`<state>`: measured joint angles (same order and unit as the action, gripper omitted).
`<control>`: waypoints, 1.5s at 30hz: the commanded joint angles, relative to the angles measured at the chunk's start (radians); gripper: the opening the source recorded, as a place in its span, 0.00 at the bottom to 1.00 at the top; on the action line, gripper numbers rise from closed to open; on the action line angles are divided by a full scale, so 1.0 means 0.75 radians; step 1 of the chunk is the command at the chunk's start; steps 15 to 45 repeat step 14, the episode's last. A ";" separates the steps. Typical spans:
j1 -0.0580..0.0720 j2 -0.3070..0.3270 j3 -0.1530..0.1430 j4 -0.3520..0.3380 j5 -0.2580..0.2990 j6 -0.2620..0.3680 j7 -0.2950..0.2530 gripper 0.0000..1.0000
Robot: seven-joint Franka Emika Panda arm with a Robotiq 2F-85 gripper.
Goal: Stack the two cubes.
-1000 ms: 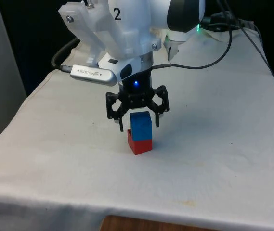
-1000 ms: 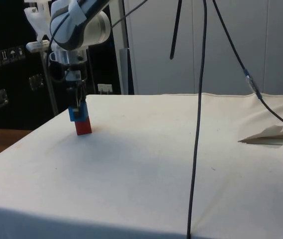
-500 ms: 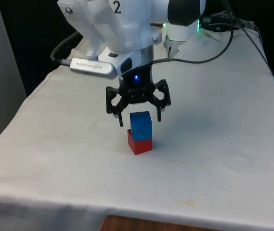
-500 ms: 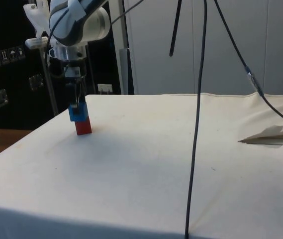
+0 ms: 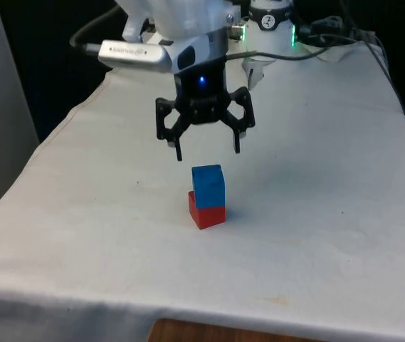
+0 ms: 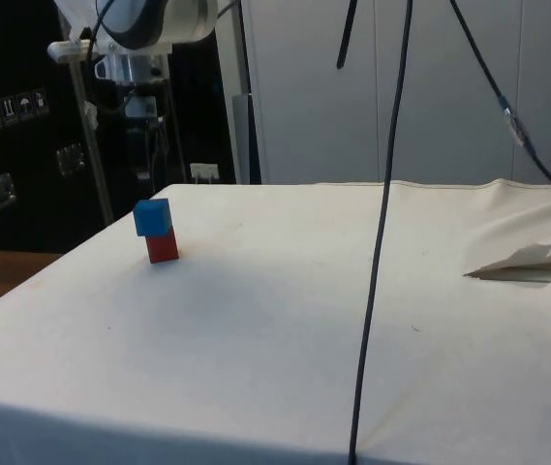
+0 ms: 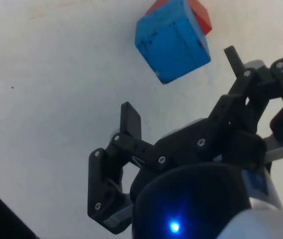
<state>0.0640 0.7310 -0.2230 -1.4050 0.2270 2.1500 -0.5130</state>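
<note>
White cloth (image 5: pixel 344 214) is spread over the whole table, and near the front view's centre the two cubes are found stacked. Above them the gripper (image 5: pixel 206 149) is seen hovering clear of the stack, its two fingers spread wide with nothing between them; in the wrist view the same gripper (image 7: pixel 181 82) is shown empty, both fingers parted.

On the cloth the red cube (image 5: pixel 206 212) is set flat, and the blue cube (image 5: pixel 208 184) is borne directly on its top face. The upper cube is placed slightly askew, so that a strip of red is left showing at the front view's left. The stacking is judged done, provided the pile is left undisturbed.

Both cubes are judged to be light, rigid blocks with flat, smooth faces, neither fragile nor soft. A hold would best be taken on two opposite vertical faces, about mid-height, with the fingers squared to those faces; a corner grip would be liable to twist the block. Being light, the upper cube could be knocked off by a slight nudge.

From the side view, the blue cube (image 6: pixel 152 217) is shown overhanging the red cube (image 6: pixel 163 248) a little toward the dark cabinets, an offset hardly read from the front. From the wrist view, the blue cube (image 7: pixel 172 42) is seen from above, turned a little against the red cube (image 7: pixel 201 15) beneath, a twist the fixed cameras scarcely reveal.
</note>
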 commanded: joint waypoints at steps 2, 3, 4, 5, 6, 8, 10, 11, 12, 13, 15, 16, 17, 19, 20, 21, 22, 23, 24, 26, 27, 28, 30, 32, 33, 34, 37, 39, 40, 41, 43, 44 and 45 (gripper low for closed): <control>0.008 -0.027 -0.008 -0.015 -0.011 -0.009 0.004 1.00; 0.008 -0.044 -0.009 -0.020 -0.012 -0.020 0.004 1.00; 0.009 -0.051 -0.011 -0.023 -0.012 -0.024 0.004 1.00; 0.001 -0.035 -0.004 -0.009 -0.001 -0.023 0.000 1.00; 0.009 -0.060 -0.012 -0.027 -0.013 -0.028 0.004 1.00; 0.011 -0.077 -0.013 -0.035 -0.015 -0.036 0.004 1.00; 0.012 -0.101 -0.015 -0.044 -0.019 -0.048 0.004 1.00; 0.012 -0.109 -0.015 -0.047 -0.019 -0.051 0.004 1.00; 0.012 -0.116 -0.015 -0.049 -0.020 -0.055 0.004 1.00; 0.012 -0.123 -0.015 -0.051 -0.021 -0.059 0.004 1.00; 0.005 -0.109 -0.009 -0.040 -0.011 -0.057 0.000 1.00; 0.005 -0.109 -0.009 -0.040 -0.011 -0.057 0.000 1.00; 0.005 -0.109 -0.009 -0.040 -0.011 -0.057 0.000 1.00; 0.005 -0.109 -0.009 -0.040 -0.011 -0.057 0.000 1.00; 0.005 -0.109 -0.009 -0.040 -0.011 -0.057 0.000 1.00; 0.005 -0.109 -0.009 -0.040 -0.011 -0.057 0.000 1.00; 0.005 -0.109 -0.009 -0.040 -0.011 -0.057 0.000 1.00; 0.005 -0.109 -0.009 -0.040 -0.011 -0.057 0.000 1.00; 0.005 -0.109 -0.009 -0.040 -0.011 -0.057 0.000 1.00; 0.005 -0.109 -0.009 -0.040 -0.011 -0.057 0.000 1.00; 0.005 -0.109 -0.009 -0.040 -0.011 -0.057 0.000 1.00; 0.005 -0.109 -0.009 -0.040 -0.011 -0.057 0.000 1.00; 0.005 -0.109 -0.009 -0.040 -0.011 -0.057 0.000 1.00; 0.005 -0.109 -0.009 -0.040 -0.011 -0.057 0.000 1.00; 0.005 -0.109 -0.009 -0.040 -0.011 -0.057 0.000 1.00; 0.005 -0.109 -0.009 -0.040 -0.011 -0.057 0.000 1.00; 0.005 -0.109 -0.009 -0.040 -0.011 -0.057 0.000 1.00; 0.005 -0.109 -0.009 -0.040 -0.011 -0.057 0.000 1.00; 0.005 -0.109 -0.009 -0.040 -0.011 -0.057 0.000 1.00; 0.005 -0.109 -0.009 -0.040 -0.011 -0.057 0.000 1.00; 0.005 -0.109 -0.009 -0.040 -0.011 -0.057 0.000 1.00; 0.005 -0.109 -0.009 -0.040 -0.011 -0.057 0.000 1.00; 0.005 -0.109 -0.009 -0.040 -0.011 -0.057 0.000 1.00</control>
